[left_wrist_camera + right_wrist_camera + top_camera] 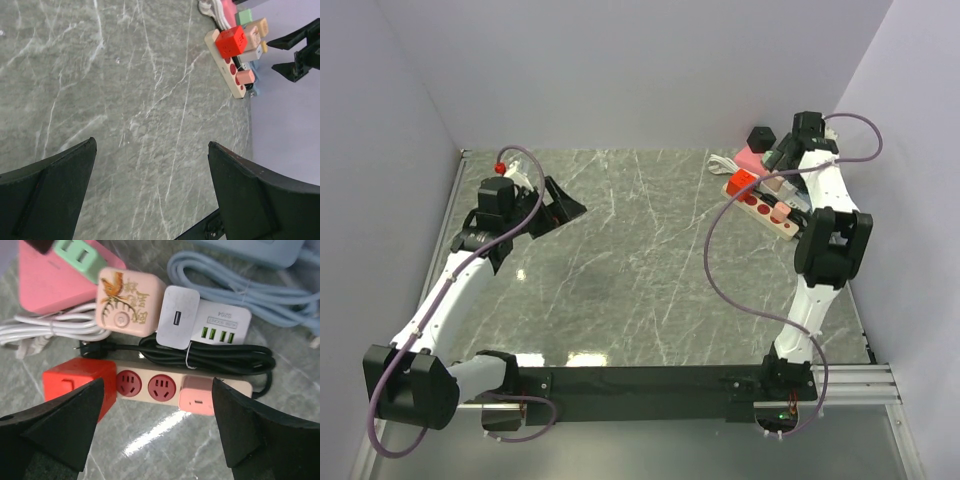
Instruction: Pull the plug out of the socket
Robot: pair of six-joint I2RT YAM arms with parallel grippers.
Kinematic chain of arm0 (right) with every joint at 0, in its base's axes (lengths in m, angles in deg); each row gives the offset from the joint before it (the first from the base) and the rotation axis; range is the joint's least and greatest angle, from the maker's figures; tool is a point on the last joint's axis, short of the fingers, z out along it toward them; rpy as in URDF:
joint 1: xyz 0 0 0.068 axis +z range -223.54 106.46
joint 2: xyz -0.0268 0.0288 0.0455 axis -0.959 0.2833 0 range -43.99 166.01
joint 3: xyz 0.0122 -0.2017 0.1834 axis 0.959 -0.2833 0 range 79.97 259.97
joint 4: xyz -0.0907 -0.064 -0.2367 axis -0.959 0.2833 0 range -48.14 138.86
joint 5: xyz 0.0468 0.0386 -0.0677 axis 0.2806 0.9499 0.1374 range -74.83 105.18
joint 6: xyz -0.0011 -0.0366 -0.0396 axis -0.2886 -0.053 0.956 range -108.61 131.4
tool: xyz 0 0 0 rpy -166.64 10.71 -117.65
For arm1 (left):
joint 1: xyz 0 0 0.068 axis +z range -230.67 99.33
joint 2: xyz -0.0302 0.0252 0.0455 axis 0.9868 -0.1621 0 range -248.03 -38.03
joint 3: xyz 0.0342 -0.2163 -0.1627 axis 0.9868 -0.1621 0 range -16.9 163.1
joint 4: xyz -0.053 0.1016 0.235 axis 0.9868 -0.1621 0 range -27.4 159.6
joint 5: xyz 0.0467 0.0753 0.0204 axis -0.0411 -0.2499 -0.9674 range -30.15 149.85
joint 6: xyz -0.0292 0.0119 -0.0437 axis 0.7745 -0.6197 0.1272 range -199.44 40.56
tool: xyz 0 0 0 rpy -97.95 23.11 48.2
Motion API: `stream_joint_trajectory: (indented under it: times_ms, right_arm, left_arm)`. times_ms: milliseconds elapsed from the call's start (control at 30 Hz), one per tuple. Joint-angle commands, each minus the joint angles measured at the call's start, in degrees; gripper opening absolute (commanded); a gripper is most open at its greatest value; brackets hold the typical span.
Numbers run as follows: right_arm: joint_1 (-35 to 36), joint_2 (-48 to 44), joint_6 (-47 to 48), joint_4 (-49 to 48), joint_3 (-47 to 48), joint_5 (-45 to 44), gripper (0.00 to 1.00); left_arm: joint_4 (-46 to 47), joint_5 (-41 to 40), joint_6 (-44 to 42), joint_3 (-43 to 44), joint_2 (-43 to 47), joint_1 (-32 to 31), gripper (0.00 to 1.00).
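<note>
Item: beige power strip (137, 369), lying flat on the grey marbled worktop (620, 260) at its far right corner, among a cluster of chargers and cables. Fitted in the strip: a red cube plug (75, 382) at one end, a pink plug (197, 397) near the other end, and two free red outlets (129, 383) between them. Just behind the strip: a coiled black cable (215, 357), a pink charger with a butterfly print (130, 302), a white USB charger (177, 317), a white multi-port hub with green ports (220, 325), a green plug (80, 257) on a pink box (45, 285), a bundled white cable (45, 327) and a light blue cable (240, 285). Right pincer (157, 385): spread wide over the strip, one finger towards each end, gripping nothing. Left pincer (152, 145): spread wide, empty, held above bare worktop at the far left, well apart from the strip.
</note>
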Motion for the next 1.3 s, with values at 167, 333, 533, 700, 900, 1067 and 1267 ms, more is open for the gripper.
stream_joint_trajectory:
  times_ms: [167,333,533,700,900,1067,1267]
  right_arm:
    - [-1.42,2.34,-4.37,-0.89,-4.70,13.17,0.78]
    - [-1.50,5.30,-6.31,-1.44,-4.93,12.66,0.70]
    - [-1.59,13.14,-6.49,2.78,1.32,11.70,0.69]
    - [-1.42,14.29,-5.70,2.96,-1.48,13.28,0.68]
    - [3.76,5.34,-5.34,-2.29,-16.40,20.47,0.66]
    - [12.36,0.14,-4.20,-2.93,-23.90,30.22,0.65]
    - [26.34,-2.14,-6.13,-3.72,-27.50,37.27,0.66]
  left_arm:
    - [-0.78,-1.85,0.25,-0.20,0.17,-0.72,0.99]
    - [-0.08,-1.86,0.42,-0.82,-1.58,-0.72,0.99]
    - [-0.33,-0.80,0.25,0.06,-4.14,-0.90,0.99]
    - [0.10,-0.72,0.25,-0.64,-4.31,-1.16,0.99]
    - [0.72,-0.63,0.77,-2.05,-5.19,-1.95,0.99]
    - [1.86,0.43,1.56,-2.40,-7.03,-4.41,0.98]
    - [2.12,-1.06,2.88,-1.79,-9.23,-8.72,0.98]
